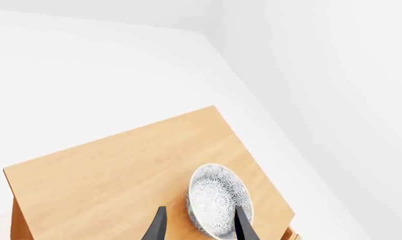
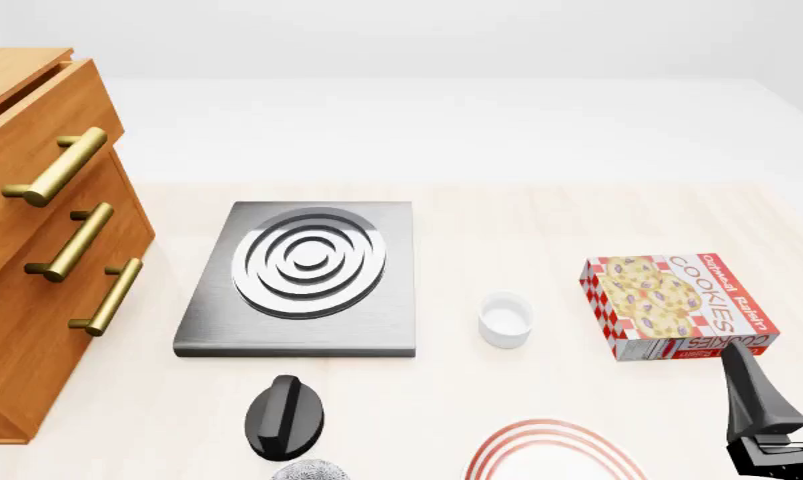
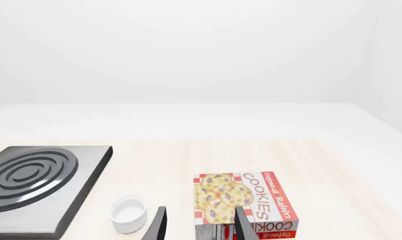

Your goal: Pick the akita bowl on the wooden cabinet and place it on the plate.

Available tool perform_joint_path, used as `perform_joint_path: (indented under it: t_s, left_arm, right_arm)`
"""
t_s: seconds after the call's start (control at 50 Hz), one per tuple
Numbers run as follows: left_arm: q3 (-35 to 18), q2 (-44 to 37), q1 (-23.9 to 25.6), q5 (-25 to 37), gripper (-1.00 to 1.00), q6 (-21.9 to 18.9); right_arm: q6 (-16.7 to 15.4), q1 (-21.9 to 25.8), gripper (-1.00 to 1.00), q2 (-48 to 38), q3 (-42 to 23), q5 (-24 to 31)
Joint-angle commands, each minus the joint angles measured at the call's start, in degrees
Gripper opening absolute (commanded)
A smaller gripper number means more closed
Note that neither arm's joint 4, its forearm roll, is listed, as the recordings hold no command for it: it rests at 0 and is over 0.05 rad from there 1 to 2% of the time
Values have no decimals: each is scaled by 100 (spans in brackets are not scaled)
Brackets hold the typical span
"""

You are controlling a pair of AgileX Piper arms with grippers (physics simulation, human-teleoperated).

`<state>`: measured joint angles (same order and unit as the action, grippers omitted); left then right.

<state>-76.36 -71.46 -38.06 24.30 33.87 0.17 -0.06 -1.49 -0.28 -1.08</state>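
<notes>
One bowl point(image 1: 220, 200), one plate point(image 2: 552, 452), one cabinet point(image 2: 38, 230).

The front camera is looking down over the worktop point(image 2: 535, 220); the right wrist camera is sharing its stove point(image 2: 301, 275) and cookie box point(image 2: 675, 305); the left wrist camera is looking down onto the wooden cabinet point(image 1: 120, 170).

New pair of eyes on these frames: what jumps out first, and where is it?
First, the wooden cabinet with brass handles fills the front view's left edge; the left wrist view shows the akita bowl sitting on its top, with the left gripper open around the bowl's rim. Next, the grey stove with silver rings sits mid-table, and the red cookie box lies to its right.
</notes>
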Motion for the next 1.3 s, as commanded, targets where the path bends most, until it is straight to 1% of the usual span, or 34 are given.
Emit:
perform_joint_path:
  t_s: [0.02, 0.3, 0.88, 1.3]
  left_arm:
    - [127, -79, 27, -148, 100, 0]
    - [191, -219, 78, -282, 100, -34]
    - [135, -450, 287, -422, 100, -169]
    - [174, -638, 270, -531, 100, -170]
  right_arm:
    - [-1, -1, 100, 2, 0, 1]
    - [0, 0, 100, 1, 0, 1]
    - [-2, 0, 100, 1, 0, 0]
    - [2, -1, 100, -1, 0, -1]
